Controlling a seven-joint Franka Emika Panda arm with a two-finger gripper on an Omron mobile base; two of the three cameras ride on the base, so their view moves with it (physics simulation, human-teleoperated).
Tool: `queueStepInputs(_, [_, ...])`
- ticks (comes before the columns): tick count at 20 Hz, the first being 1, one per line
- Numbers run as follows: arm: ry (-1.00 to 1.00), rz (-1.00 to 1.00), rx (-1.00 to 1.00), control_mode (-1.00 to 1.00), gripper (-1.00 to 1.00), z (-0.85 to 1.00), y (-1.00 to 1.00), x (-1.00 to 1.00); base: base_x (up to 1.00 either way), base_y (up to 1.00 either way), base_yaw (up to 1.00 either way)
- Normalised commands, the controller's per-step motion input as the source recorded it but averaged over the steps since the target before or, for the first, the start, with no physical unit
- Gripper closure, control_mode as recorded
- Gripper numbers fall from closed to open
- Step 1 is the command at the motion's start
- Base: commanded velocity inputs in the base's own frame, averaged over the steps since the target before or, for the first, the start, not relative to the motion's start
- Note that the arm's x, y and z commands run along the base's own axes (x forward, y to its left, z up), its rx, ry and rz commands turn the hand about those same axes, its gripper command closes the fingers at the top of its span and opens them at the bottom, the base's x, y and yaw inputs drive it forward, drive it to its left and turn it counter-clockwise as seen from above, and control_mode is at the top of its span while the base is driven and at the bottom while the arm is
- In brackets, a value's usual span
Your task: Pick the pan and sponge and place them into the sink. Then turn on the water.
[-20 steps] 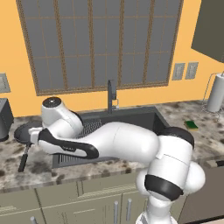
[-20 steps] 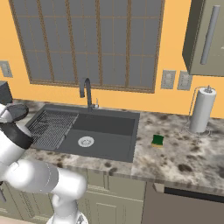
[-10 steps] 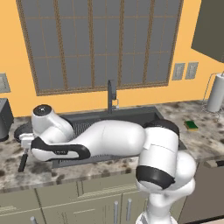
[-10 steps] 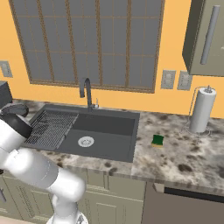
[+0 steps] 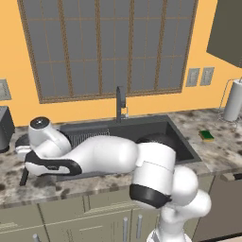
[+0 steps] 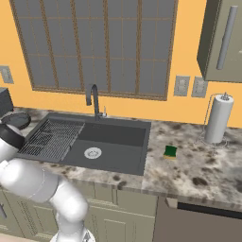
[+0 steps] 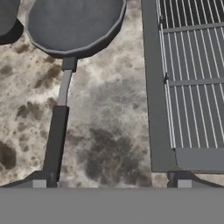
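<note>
The pan (image 7: 74, 25) sits on the counter (image 7: 109, 127) at 11 o'clock in the hand view, handle running toward 7 o'clock. The gripper (image 7: 111, 181) is spread wide, empty, with the sink (image 7: 192, 83) grid at 2 o'clock

Pan (image 7: 74, 24) dark grey, black handle; sponge (image 5: 206, 135) yellow, green top; sink (image 6: 118, 142) dark grey; counter (image 7: 109, 131) speckled brown-grey.

Glossy white rounded arm (image 5: 108, 153), dark joint bands; small dark grey pincer fingertips (image 7: 41, 178).
</note>
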Motion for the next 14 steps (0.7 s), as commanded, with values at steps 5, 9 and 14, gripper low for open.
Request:
queueStepInputs(5, [0.00, -0.02, 0.00, -1.00, -1.00, -0.13, 0.30, 0.27, 0.00, 0.00, 0.00])
queueStepInputs(9, [0.00, -0.01, 0.00, -1.00, -1.00, -0.18, 0.29, 0.26, 0.00, 0.00, 0.00])
queueStepInputs(14, [0.01, 0.00, 0.00, -1.00, -1.00, -0.30, 0.23, 0.29, 0.00, 0.00, 0.00])
